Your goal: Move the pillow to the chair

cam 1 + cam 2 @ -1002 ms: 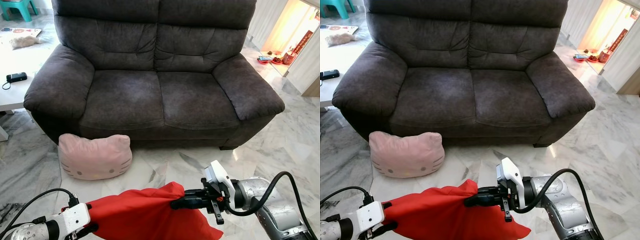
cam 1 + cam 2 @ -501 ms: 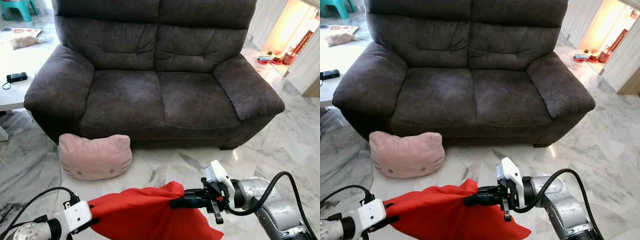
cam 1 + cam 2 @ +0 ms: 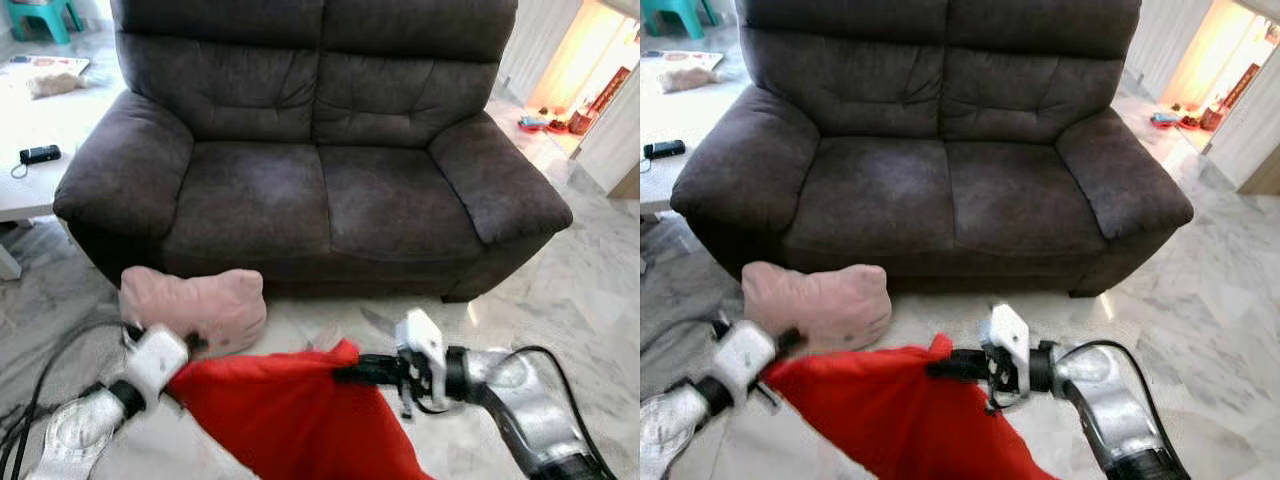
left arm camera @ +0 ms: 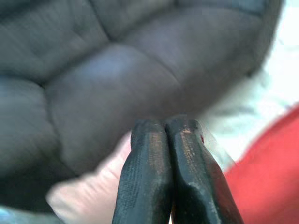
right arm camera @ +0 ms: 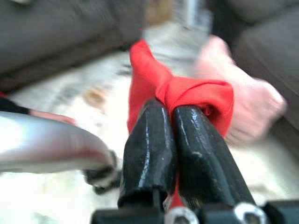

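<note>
— Carrying it, I'd say: the red pillow hangs off the floor between the two arms, in front of the dark sofa.

— Who has hold of what?

— The right gripper has its black fingers pressed together on a bunched corner of the red cloth; the wrist view shows the fabric wrapped over the tips. The left gripper sits at the opposite corner, fingers closed flat against each other (whether cloth is actually caught between them, I can't tell from here).

— And the pink cushion?

— On the marble floor, against the sofa's front, just behind the left gripper. Not being handled.

— So what's next?

— My guess: get closer, lift both corners together over the seat edge, then release. The cloth sags in the middle, so an uneven lift could drag it.
</note>
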